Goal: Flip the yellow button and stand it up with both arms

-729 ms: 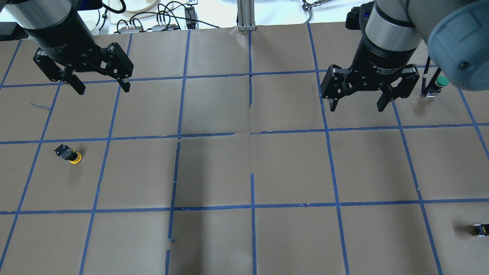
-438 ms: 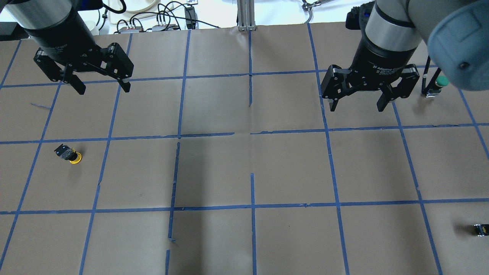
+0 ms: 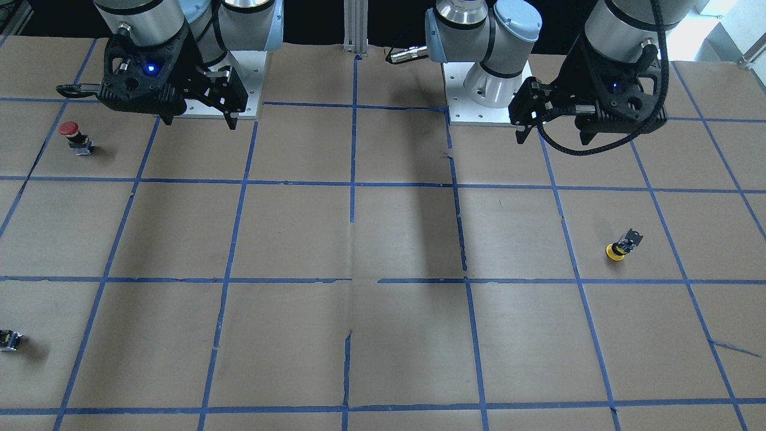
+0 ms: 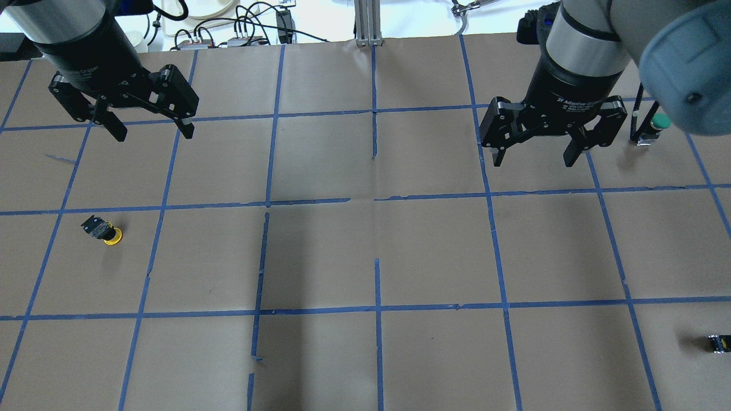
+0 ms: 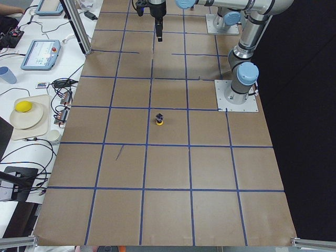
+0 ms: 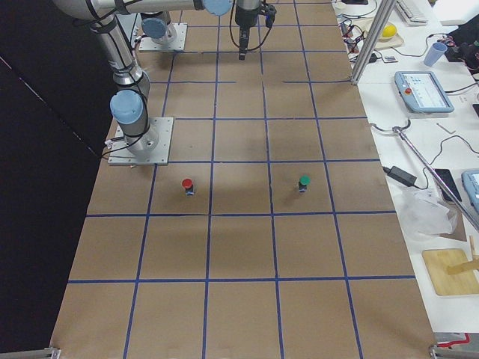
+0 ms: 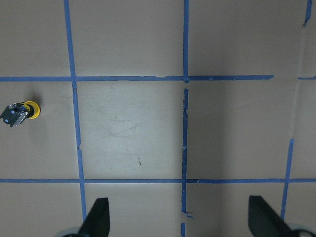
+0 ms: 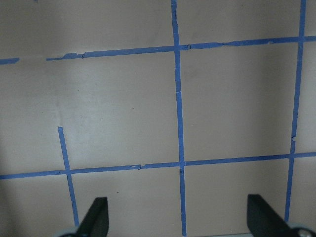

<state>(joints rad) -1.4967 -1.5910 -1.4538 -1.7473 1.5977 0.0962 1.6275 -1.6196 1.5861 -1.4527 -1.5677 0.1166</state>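
The yellow button point(image 4: 104, 231) rests on the brown paper at the left of the overhead view, yellow cap against the paper and black body tilted up. It also shows in the front view point(image 3: 619, 246), the exterior left view point(image 5: 159, 119) and the left wrist view point(image 7: 19, 112). My left gripper point(image 4: 154, 135) hangs open and empty above the table, farther back than the button; it also shows in the front view point(image 3: 550, 139) and its own wrist view point(image 7: 180, 224). My right gripper point(image 4: 534, 162) is open and empty far to the right; it also shows in the front view point(image 3: 199, 123).
A red-capped button point(image 3: 70, 133) and a green-capped button point(image 4: 657, 125) stand on the robot's right side. A tiny black-grey part with a yellow spot point(image 4: 718, 342) lies at the right edge. Blue tape lines grid the paper. Cables point(image 4: 240, 31) lie past the far edge.
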